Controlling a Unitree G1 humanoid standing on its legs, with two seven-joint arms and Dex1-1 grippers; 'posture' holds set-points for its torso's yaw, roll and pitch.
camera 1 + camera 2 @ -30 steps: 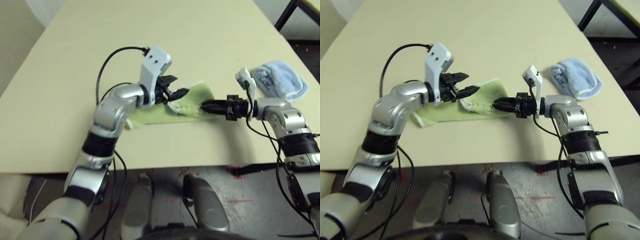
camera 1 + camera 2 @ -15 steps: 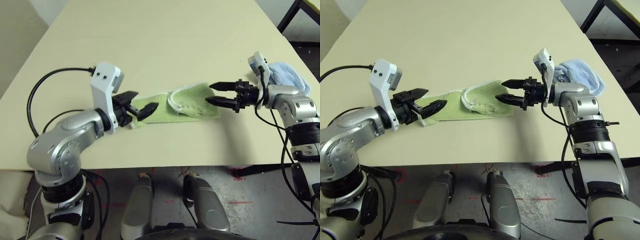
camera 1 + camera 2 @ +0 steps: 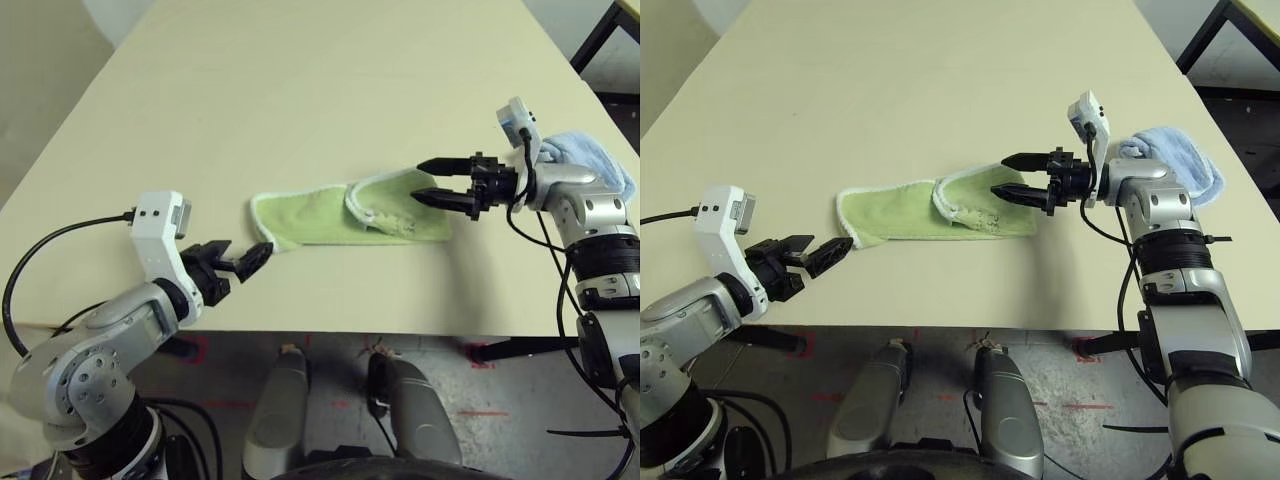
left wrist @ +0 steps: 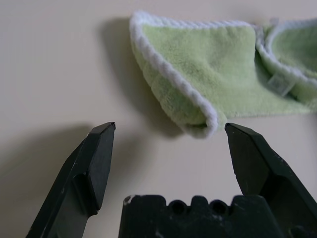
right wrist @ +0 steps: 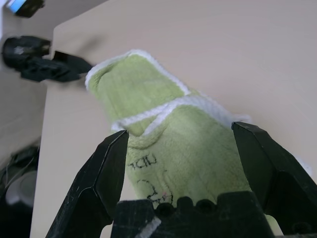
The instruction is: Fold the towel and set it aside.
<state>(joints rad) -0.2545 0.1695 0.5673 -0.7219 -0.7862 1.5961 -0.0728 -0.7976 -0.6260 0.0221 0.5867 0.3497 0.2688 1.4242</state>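
Note:
The towel (image 3: 345, 211), light green with white stitched edging, lies folded into a long strip near the table's front edge; its right part is lapped over the left. A white tag (image 4: 278, 85) and dark embroidery (image 5: 148, 184) show on it. My left gripper (image 3: 240, 266) is open, just off the strip's left end, close to the table's front edge. My right gripper (image 3: 427, 183) is open and hovers over the strip's right end, holding nothing. The left wrist view shows the towel's folded corner (image 4: 198, 124) lying between and beyond the fingertips (image 4: 101, 136).
A light blue rolled towel (image 3: 1175, 158) lies at the table's right edge behind my right forearm. The beige table (image 3: 330, 90) stretches bare behind the green towel. A dark frame leg (image 3: 608, 20) stands off the far right corner.
My left arm has drawn back left and toward the front edge, off the towel. My right gripper has opened, let go of the towel's right end and lifted slightly. The camera has shifted.

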